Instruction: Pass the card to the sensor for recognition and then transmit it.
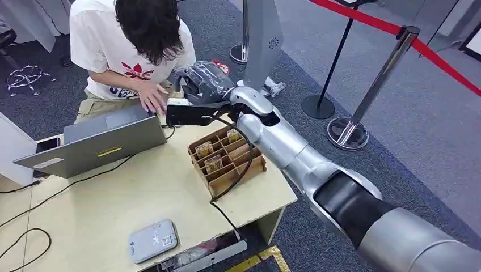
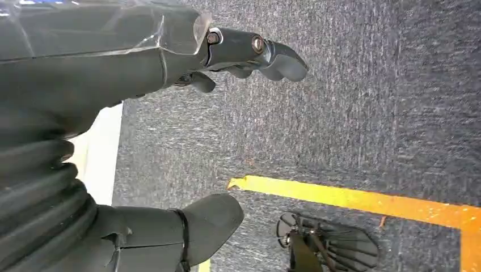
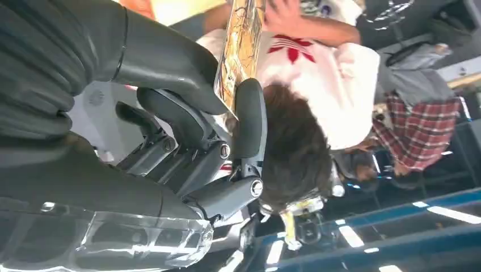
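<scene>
The right hand (image 1: 195,93) is stretched out past the far edge of the pale wooden table (image 1: 113,215), its thumb and a dark finger pinching a thin yellow-patterned card (image 3: 239,48), which stands edge-on between them in the right wrist view. The hand hangs just beside a person in a white T-shirt (image 1: 122,42), who leans over the far edge with one hand (image 1: 150,97) by the grey open laptop (image 1: 99,141). A black camera block (image 1: 190,114) sits under the wrist, close to the laptop's right corner.

Just near of the hand, by the table's right edge, lies a brown cardboard divider tray (image 1: 227,161) with several more cards standing in its far compartments; a black cable (image 1: 230,192) runs from the wrist across the tray and off the near edge. A flat grey-white card sensor (image 1: 153,241) rests at the near edge, well apart from the held card, with bare tabletop between it and the tray.

The left hand (image 2: 170,113) hangs over dark grey carpet (image 2: 351,113) crossed by a yellow floor line (image 2: 351,198); its fingers are apart and hold nothing.

To the right of the table the carpet lies open as far as two chrome stanchions (image 1: 383,76) carrying a red belt (image 1: 397,34), and a grey upright post (image 1: 264,39) stands beyond the far right corner
</scene>
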`<state>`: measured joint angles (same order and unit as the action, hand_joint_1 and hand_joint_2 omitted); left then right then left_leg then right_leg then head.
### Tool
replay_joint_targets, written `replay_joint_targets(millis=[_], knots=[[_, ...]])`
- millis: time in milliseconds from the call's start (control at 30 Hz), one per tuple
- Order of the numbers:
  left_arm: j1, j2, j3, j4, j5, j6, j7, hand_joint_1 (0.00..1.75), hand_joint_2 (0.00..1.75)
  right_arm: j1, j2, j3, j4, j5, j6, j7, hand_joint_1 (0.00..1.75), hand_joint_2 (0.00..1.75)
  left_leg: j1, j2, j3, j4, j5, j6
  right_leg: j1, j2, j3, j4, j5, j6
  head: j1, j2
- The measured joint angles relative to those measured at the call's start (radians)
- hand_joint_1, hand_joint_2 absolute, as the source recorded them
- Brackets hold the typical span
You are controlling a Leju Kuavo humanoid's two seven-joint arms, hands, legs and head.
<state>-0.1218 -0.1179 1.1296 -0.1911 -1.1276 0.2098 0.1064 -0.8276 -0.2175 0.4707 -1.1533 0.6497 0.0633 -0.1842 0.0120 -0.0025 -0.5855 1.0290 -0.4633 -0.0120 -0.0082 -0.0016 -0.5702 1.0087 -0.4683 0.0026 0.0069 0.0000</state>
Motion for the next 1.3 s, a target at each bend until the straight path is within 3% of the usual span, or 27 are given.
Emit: replay_joint_targets(millis=[400,1033,1300], knots=[[-0.018,-0.004,-0.032,0.000,-0.022,-0.009,0.024,0.00,1.75,-0.103,0.116,0.045,0.144,0.000,0.006,0.024,1.75,1.75,0.000,0.000,0.000,0.000,0.000,0.000,0.000,0.000,0.000,0.000,0.001,-0.001,0.000,0.000],[-0.023,-0.004,-0.037,0.000,-0.024,-0.012,0.026,0.00,1.75,-0.160,0.167,0.054,0.291,-0.009,0.009,0.038,1.75,1.75,0.000,0.000,0.000,0.000,0.000,0.000,0.000,0.000,0.000,0.000,0.001,-0.001,0.000,0.000],[-0.023,-0.005,-0.037,0.000,-0.024,-0.011,0.029,0.00,1.75,-0.224,0.200,0.037,0.436,-0.038,-0.009,0.069,1.75,1.75,0.000,0.000,0.000,0.000,0.001,-0.001,0.000,0.000,0.000,0.000,0.001,-0.001,0.000,0.000]])
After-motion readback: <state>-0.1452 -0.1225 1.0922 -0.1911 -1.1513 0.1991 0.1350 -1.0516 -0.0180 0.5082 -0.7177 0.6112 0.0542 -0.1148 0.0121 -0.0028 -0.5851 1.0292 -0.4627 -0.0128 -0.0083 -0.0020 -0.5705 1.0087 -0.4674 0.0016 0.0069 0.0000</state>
